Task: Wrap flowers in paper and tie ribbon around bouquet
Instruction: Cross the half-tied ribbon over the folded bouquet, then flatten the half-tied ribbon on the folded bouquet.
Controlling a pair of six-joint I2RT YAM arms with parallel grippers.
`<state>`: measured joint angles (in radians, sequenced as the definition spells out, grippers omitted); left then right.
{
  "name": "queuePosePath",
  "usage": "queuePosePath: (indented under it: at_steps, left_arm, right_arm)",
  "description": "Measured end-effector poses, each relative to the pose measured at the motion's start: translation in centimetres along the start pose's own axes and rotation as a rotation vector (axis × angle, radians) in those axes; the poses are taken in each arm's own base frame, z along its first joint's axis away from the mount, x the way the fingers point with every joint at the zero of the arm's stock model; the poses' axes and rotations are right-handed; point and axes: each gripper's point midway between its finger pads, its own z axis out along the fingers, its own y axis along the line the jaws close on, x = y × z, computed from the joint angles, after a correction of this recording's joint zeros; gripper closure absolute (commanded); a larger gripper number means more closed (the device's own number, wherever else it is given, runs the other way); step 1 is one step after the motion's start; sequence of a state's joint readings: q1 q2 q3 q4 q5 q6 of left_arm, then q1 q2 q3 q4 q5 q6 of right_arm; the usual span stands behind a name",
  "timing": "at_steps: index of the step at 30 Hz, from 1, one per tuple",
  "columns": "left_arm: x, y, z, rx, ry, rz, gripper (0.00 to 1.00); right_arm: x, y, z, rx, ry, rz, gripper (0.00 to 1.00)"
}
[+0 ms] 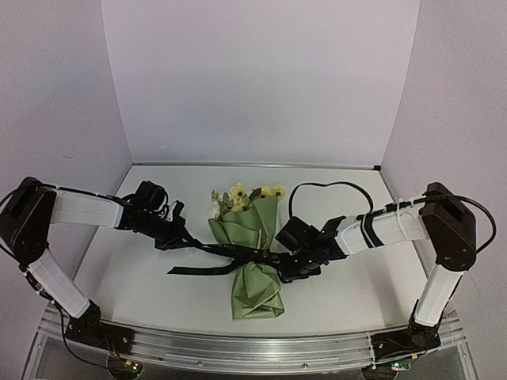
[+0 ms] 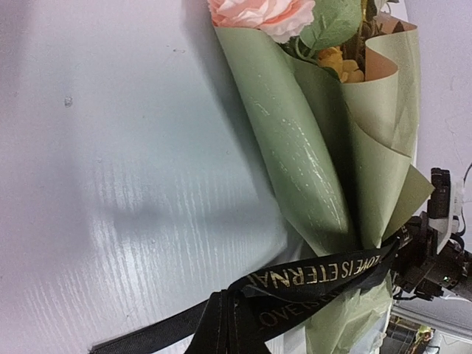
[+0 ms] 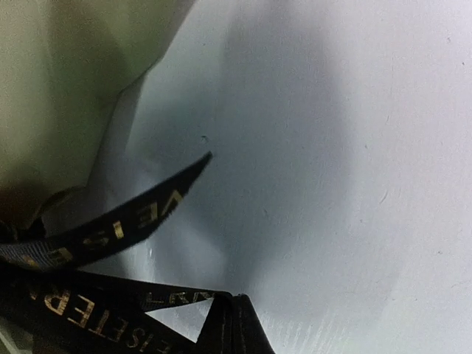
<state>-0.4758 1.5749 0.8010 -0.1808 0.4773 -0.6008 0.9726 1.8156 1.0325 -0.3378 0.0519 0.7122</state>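
The bouquet [image 1: 255, 237] lies mid-table [image 1: 356, 293], blossoms toward the far edge, the ribbon [image 1: 202, 269] across its waist, with the left gripper [image 1: 182, 235] clamped on the ribbon on its left-edge side and the right gripper [image 1: 287, 265] clamped on it just beside the paper [image 1: 257, 294].

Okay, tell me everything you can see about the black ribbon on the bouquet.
The ribbon is a narrow, flat black fabric band printed with gold capitals reading LOVE IS ETERNAL. It crosses the narrow waist of the bouquet over the olive paper, stretched between the left gripper and the right gripper, both shut and apparently pinching it. One loose tail lies on the white table to the left; a slant-cut end sticks out free in the right wrist view. Whether it is knotted cannot be told.
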Motion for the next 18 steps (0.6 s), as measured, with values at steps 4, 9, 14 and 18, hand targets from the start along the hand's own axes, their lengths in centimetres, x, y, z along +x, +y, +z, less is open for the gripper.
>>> queuePosePath:
  at_steps: [4, 9, 14, 18]
  left_arm:
    - [0.2, -0.9, -0.1, 0.058, 0.015, 0.009, 1.0]
    - [0.3, -2.5, -0.2, 0.132, 0.03, 0.028, 0.85]
    - [0.7, -3.8, 0.1, 0.18, 0.048, 0.033, 0.5]
    - [0.9, -3.9, 0.3, 0.169, 0.054, -0.016, 0.33]
  right_arm:
    - [-0.2, 0.2, 0.1, -0.011, -0.009, 0.026, 1.0]
    - [-0.4, 0.9, 0.0, -0.041, -0.016, 0.046, 1.0]
    - [-1.2, 2.1, 0.0, -0.088, -0.035, 0.077, 1.0]
    - [-1.6, 3.0, 0.6, -0.114, -0.044, 0.099, 1.0]
